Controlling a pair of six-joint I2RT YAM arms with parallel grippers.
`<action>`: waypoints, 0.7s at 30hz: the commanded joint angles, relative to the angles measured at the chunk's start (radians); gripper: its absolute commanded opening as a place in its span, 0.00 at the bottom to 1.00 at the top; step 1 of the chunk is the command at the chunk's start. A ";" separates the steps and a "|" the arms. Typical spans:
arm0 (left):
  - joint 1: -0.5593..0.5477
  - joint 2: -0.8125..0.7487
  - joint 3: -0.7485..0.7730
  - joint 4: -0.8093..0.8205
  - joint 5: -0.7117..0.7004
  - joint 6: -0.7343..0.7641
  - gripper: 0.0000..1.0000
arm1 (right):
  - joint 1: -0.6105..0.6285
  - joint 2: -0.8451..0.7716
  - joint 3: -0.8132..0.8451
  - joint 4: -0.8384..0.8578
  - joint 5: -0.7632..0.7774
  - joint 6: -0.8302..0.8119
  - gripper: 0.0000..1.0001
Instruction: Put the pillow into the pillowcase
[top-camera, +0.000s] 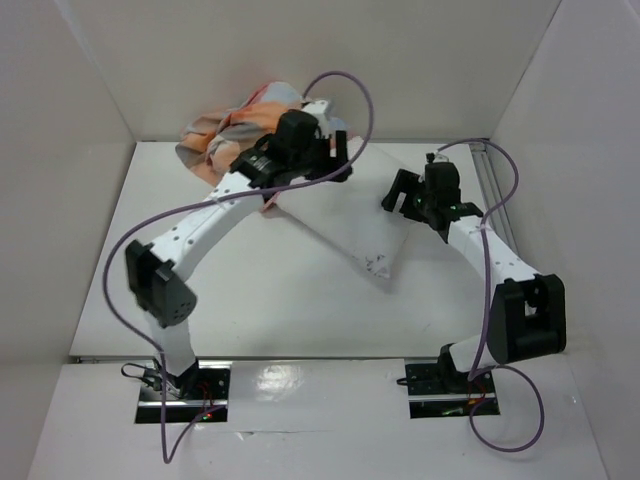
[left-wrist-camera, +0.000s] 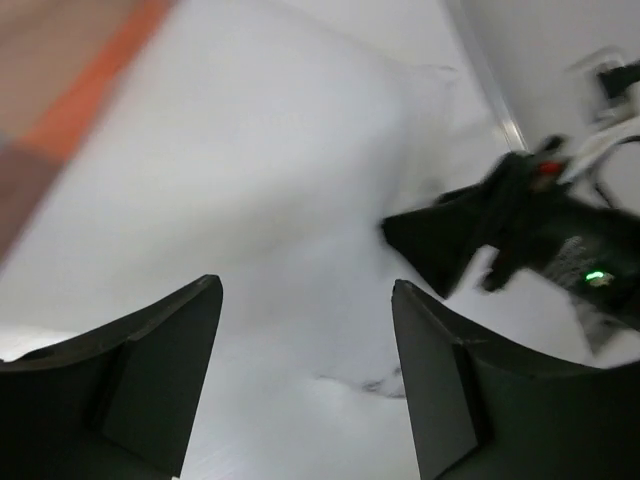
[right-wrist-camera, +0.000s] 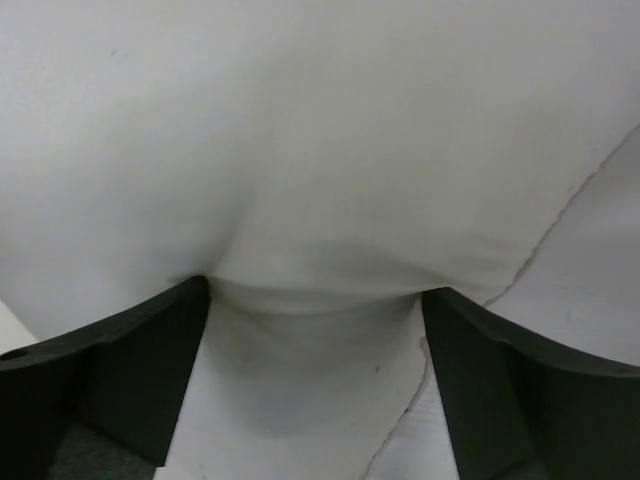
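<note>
The pillow (top-camera: 350, 235) is lying mid-table beside the bunched pillowcase (top-camera: 235, 125); the left gripper (left-wrist-camera: 305, 290) is hovering spread and empty, the right gripper (right-wrist-camera: 315, 290) is straddling its edge unclosed, probably risking a thin, slipping pinch

The pillow (top-camera: 345, 218) is plain white with dark specks at one corner; the pillowcase (top-camera: 222, 135) is checked orange, light blue, grey and tan.

The pillow (top-camera: 347, 226) lies slantwise in the middle of the table (top-camera: 250, 300). The pillowcase (top-camera: 225, 132) is bunched behind it, far left. The left gripper (top-camera: 338, 160) hangs over the pillow's far end, and the right gripper (top-camera: 396, 195) is at its right edge.
</note>
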 joint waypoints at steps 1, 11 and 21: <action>0.048 -0.216 -0.315 0.091 -0.378 0.103 0.82 | 0.010 -0.022 0.062 0.027 0.049 -0.019 1.00; 0.165 -0.272 -0.921 0.474 -0.557 0.013 0.88 | 0.064 -0.059 0.284 -0.102 0.208 -0.059 1.00; 0.282 -0.125 -0.949 0.742 -0.492 0.083 0.77 | 0.064 -0.030 0.286 -0.102 0.189 -0.059 1.00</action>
